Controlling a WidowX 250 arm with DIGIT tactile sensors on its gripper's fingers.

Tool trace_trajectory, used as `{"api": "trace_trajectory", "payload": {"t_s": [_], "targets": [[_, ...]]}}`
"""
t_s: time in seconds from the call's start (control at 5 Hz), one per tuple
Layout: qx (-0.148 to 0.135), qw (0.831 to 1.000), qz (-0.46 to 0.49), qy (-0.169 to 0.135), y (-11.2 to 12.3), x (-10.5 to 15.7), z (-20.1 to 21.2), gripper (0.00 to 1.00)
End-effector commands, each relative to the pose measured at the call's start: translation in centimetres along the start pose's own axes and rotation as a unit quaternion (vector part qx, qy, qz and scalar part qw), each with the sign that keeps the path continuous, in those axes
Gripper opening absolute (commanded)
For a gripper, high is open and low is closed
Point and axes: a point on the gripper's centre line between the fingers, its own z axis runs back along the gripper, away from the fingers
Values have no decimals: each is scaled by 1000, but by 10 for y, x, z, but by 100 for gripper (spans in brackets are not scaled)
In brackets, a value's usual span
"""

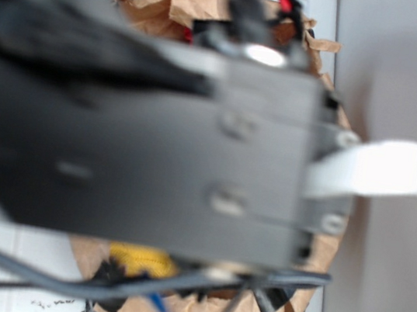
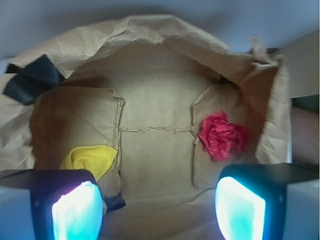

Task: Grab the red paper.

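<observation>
Wrist view: gripper (image 2: 159,210) spread wide, both fingers (image 2: 75,212) at the bottom of the picture, nothing between them. It hangs above the big brown paper bag (image 2: 155,60), looking down into it.

Red paper (image 2: 223,136) lies on the bag floor, on the right flap, near the bag's right wall, just above the right finger in view. Not touched yet.

Handling, by the look of it: thin crumpled wad, very light, soft, will squash under the pads and spring a bit. Not fragile, not slippery; wrinkles give purchase. Best hold is probably across the middle of the wad, fingers straddling it, coming straight down. Risk: pinching the bag flap underneath along with it, or nudging it away since it weighs next to nothing.

Count: one red paper, one yellow cloth (image 2: 91,159) at the bag floor's left side, one bag, and black tape patches, one (image 2: 33,78) at the bag's upper left rim.

Exterior view: arm (image 1: 147,147) blurred and blocking nearly everything; bag edges show around it.
</observation>
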Motion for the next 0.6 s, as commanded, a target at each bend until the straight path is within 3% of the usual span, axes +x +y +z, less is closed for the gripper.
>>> {"api": "trace_trajectory", "payload": {"t_s": [0.0, 0.2, 0.4], "targets": [[28, 998, 54, 29, 8, -8, -29, 100], [54, 998, 35, 19, 8, -16, -38, 100], [54, 998, 35, 19, 8, -16, -38, 100]]}}
